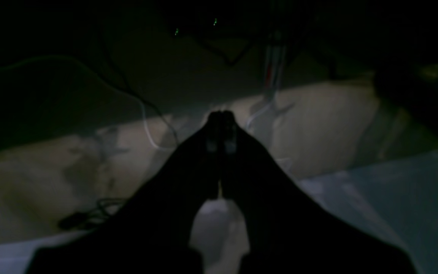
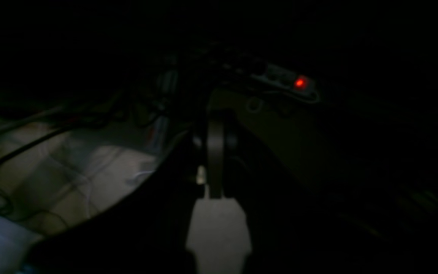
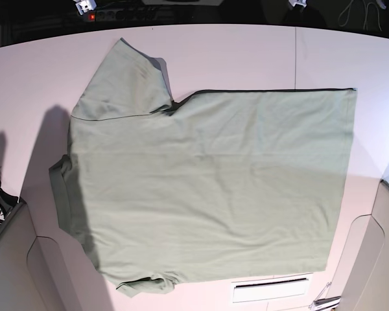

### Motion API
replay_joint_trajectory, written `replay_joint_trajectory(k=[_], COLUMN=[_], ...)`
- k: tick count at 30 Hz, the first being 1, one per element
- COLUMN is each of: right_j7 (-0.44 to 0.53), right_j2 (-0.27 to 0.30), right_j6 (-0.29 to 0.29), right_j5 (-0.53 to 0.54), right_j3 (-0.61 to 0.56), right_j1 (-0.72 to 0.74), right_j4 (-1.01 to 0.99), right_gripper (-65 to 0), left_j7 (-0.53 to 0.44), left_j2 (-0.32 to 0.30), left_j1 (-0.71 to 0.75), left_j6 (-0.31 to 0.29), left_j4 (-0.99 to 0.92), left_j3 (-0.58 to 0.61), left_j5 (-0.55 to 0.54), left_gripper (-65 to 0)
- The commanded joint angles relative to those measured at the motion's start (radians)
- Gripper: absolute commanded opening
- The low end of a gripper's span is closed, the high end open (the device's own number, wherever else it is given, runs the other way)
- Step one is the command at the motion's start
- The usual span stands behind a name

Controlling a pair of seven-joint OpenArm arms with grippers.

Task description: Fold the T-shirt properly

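The T-shirt [image 3: 207, 188] lies spread flat on the white table [image 3: 246, 55] in the base view, filling most of the picture. Its collar [image 3: 59, 197] sits at nine o'clock, the straight hem runs down the three o'clock side, one short sleeve [image 3: 123, 81] fans out toward eleven o'clock, and the other sleeve [image 3: 142, 285] shows only partly at seven o'clock near the table's edge. A dark seam edge lines the top side of the body. A white slotted strip [image 3: 270, 289] lies on the table just beside the shirt's lower edge at five o'clock. A power strip with a red light [image 3: 113, 13] sits past the table at eleven o'clock. Only small bits of both arms show at the top edge of the base view. The left wrist view is dim: the left gripper [image 1: 222, 131] has its claw pressed together with nothing between the tips, hanging over a pale floor with loose cables [image 1: 89, 217] at seven o'clock. The right wrist view is darker still; the right gripper [image 2: 215, 152] is likewise pressed together and holds nothing, with the red light [image 2: 300, 82] at one o'clock.
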Motion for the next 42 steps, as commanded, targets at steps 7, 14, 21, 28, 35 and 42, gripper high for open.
replay_joint_trajectory(k=[7,14,21,28,35,42], right_j7=[-0.014,-0.067,-0.180,-0.234,-0.349,-0.490], right_j2=[0.110,0.194,0.228,0.227,0.201,0.050], right_j6=[0.035,0.100,0.206,0.259,0.282,0.288], right_j5=[0.112,0.150,0.200,0.443,0.701,0.904], right_j3=[0.001,0.012,0.137,0.388,0.605,0.689], right_j1=[-0.226,-0.445,-0.583,-0.595,-0.479,-0.271], right_j4=[0.274,0.590,0.910,1.091,1.119,1.115], right_gripper=[-65.0,-65.0,-65.0,-65.0,-65.0,-65.0], left_j7=[0.025,0.101,0.215,0.237,0.235,0.381], left_j2=[-0.128,-0.178,-0.190,-0.190,-0.188,-0.153], left_j1=[0.265,0.481,0.630,0.672,0.618,0.463], left_j6=[-0.029,-0.030,-0.112,-0.115,-0.139,-0.254], left_j4=[0.324,0.633,0.958,1.167,1.210,1.210], left_j3=[-0.003,-0.005,-0.083,-0.327,-0.602,-0.735], left_j5=[-0.100,-0.105,-0.127,-0.266,-0.519,-0.911], left_gripper=[-65.0,-65.0,-65.0,-65.0,-65.0,-65.0])
